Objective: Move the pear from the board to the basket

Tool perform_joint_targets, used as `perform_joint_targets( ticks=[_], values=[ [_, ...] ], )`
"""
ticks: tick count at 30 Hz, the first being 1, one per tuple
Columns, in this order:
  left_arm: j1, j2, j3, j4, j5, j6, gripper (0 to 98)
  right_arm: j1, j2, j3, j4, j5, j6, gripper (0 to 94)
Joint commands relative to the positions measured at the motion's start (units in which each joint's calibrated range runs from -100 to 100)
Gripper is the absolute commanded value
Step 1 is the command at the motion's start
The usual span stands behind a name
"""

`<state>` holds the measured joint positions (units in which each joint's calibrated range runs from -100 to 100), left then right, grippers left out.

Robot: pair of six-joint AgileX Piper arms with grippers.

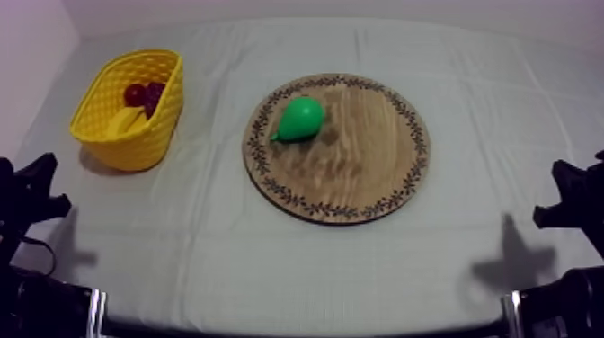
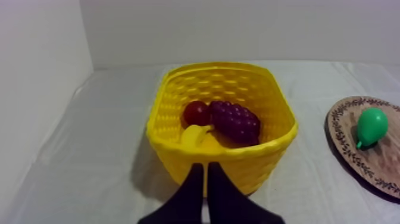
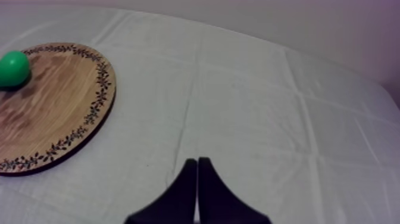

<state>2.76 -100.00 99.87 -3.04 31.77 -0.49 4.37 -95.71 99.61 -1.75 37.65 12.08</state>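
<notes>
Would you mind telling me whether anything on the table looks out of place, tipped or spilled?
Nothing stands out. The green toy pear lies on the round wooden board with the patterned rim; the yellow woven basket stands upright, holding a banana, purple grapes and a small red fruit.

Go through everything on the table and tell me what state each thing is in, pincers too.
pear, lying on the wooden board, untouched
wooden board, flat on the cloth
yellow basket, upright, holding banana, grapes, small red fruit
left pincer, shut on nothing, near the basket
right pincer, shut on nothing, beside the board
</notes>
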Motion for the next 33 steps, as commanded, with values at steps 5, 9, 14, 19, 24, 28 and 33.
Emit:
perform_joint_targets(
  ticks=[5, 9, 14, 19, 24, 28, 33],
  values=[
    [0.5, 0.0, 0.0, 0.23, 0.9, 0.5, 0.1, 0.0, 0.0, 0.1, 0.0, 0.0, 0.1, 0.3],
    [0.5, 0.0, 0.0, 0.25, 0.9, 0.1, 0.1, 0.0, 0.0, 0.1, 0.0, 0.0, 0.0, 0.3],
    [0.4, 0.0, 0.0, 0.27, 0.9, -0.5, 0.1, 0.0, 0.0, 0.1, 0.0, 0.0, 0.0, 0.3],
    [0.4, 0.0, 0.0, 0.14, 0.9, -0.5, 0.1, 0.0, 0.0, 0.1, 0.0, 0.0, 0.0, 0.3],
    [0.3, 0.4, -0.2, -0.43, -0.3, -0.2, 0.1, 0.0, 0.0, 0.1, 0.0, 0.0, 0.0, 0.3],
    [0.2, 2.8, -0.4, -2.37, -2.4, 1.0, 0.1, 0.0, 0.0, 0.1, 0.0, 0.0, 0.0, 0.3],
    [0.1, 8.2, -2.8, -4.89, -5.3, 2.9, 0.1, 0.0, 0.0, 0.1, 0.0, 0.0, 0.0, 0.3]
  ],
)
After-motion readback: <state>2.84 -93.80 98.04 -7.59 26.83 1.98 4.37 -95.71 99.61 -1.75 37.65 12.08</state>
